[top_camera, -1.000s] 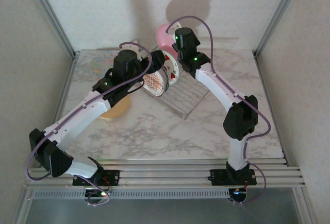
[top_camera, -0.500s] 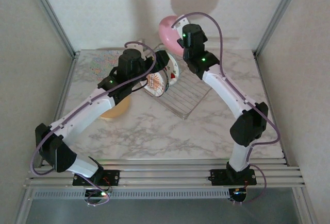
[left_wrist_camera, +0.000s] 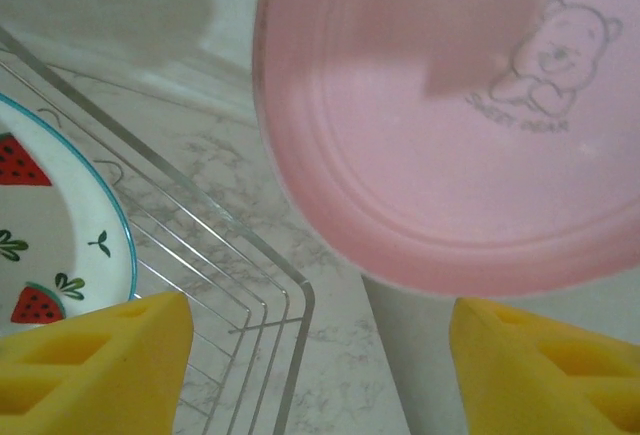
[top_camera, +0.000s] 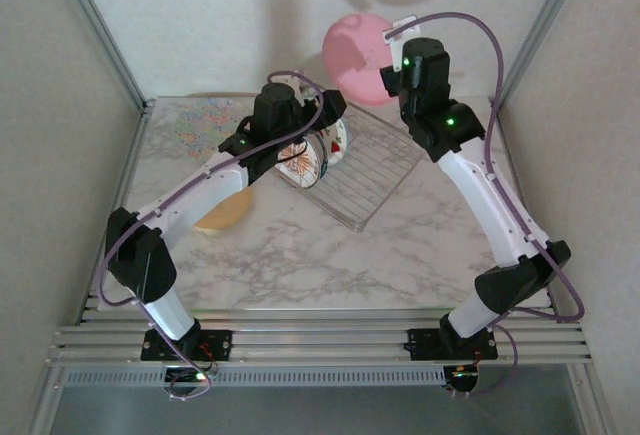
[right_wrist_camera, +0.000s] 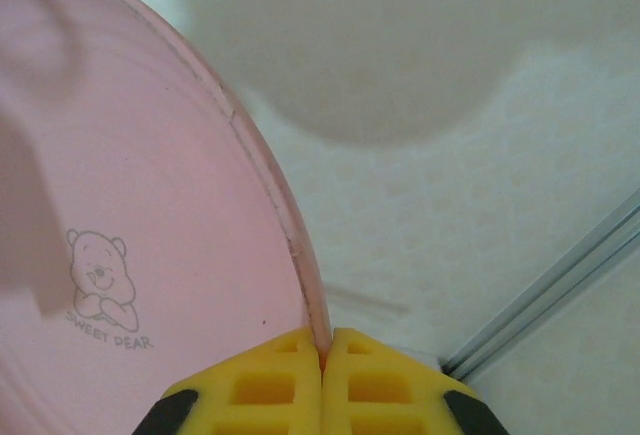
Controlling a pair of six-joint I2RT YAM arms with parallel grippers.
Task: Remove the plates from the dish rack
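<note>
As left fingers (left_wrist_camera: 90, 365) gape over the dish rack (top_camera: 375, 170), right fingers (right_wrist_camera: 265, 380) pinch the near-upright pink plate (top_camera: 358, 45) by its rim.

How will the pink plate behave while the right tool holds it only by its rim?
The pink plate is probably stiff: it shows no bend though the right tool pinches only its rim. Its smooth, glossy face may let it slip or swing in that edge grip. It seems light plastic, but that is uncertain.
</note>
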